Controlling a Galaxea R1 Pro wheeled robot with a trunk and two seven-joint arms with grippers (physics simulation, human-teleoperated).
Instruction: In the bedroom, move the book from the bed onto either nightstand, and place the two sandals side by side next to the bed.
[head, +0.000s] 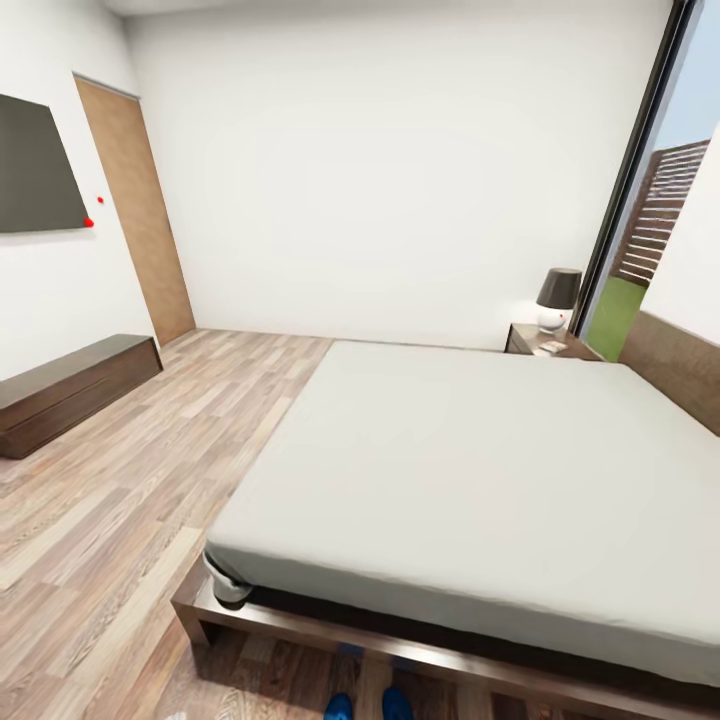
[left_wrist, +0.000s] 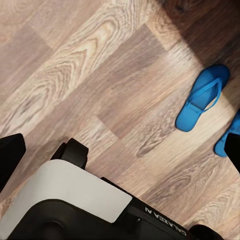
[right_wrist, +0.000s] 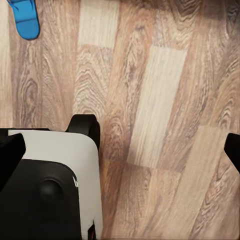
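Two blue sandals (head: 368, 705) lie side by side on the wood-plank floor (head: 110, 520) just beside the bed (head: 480, 480), and the left wrist view shows one whole sandal (left_wrist: 202, 97) with the edge of the other (left_wrist: 229, 135) just beside it. Beyond the pale mattress, a small flat thing that may be the book (head: 552, 346) rests on the nightstand (head: 528, 340) beside a lamp (head: 557, 298), too small to tell for sure. Both wrist views look down past the robot's white-and-black base (left_wrist: 65, 200) to the planks, each gripper's dark fingertips (right_wrist: 10, 155) showing at opposite edges of the frame, so both sets of jaws stand wide apart with nothing between them.
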